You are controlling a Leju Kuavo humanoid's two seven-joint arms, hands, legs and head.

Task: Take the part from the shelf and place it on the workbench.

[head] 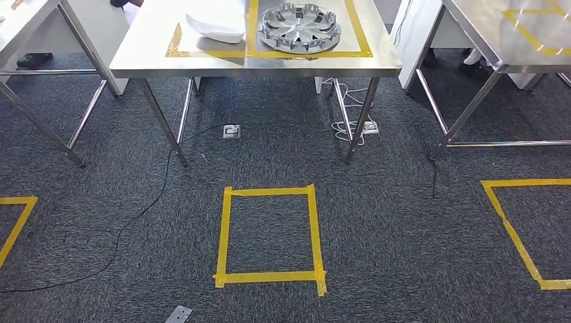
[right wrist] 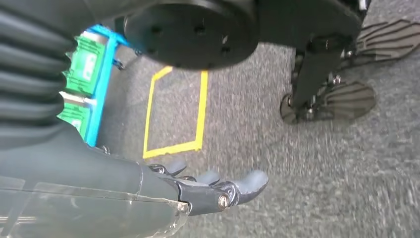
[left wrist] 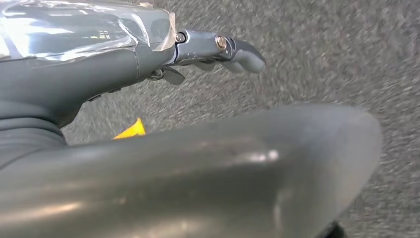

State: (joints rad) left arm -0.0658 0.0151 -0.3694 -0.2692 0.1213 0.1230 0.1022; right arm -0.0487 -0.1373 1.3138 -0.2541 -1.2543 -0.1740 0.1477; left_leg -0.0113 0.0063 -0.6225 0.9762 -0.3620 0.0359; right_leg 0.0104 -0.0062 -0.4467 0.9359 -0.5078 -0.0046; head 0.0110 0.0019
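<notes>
A steel workbench [head: 135, 57] with a brushed metal top stands at the far side of the scene, its slim legs planted on dark grey carpet [head: 377, 222]. Two things lie on its top inside yellow tape outlines: a round silver wheel cover [head: 300, 28] with radial spokes to the right, and just to its left a white curved plastic shell part [head: 215, 28], the two near each other but not touching. Both are well apart from the robot's hands, which hang low over the carpet. The left hand [left wrist: 218, 49] holds nothing; its dark fingers [left wrist: 245, 55] reach out roughly straight and lie close together, with a broad grey curved surface blurred in front of the camera. The right hand [right wrist: 213, 186] also holds nothing, its fingers [right wrist: 252, 181] slightly spread and gently curved above the floor. On the carpet nearer than the workbench a square of yellow tape [head: 269, 232] marks a spot, with further yellow outlines at the left edge [head: 15, 219] and at the right [head: 522, 229]. A black cable [head: 145, 208] trails across the floor from a small white floor socket [head: 231, 131] under the bench. More metal tables stand at the far left [head: 27, 20] and the far right [head: 512, 33].
</notes>
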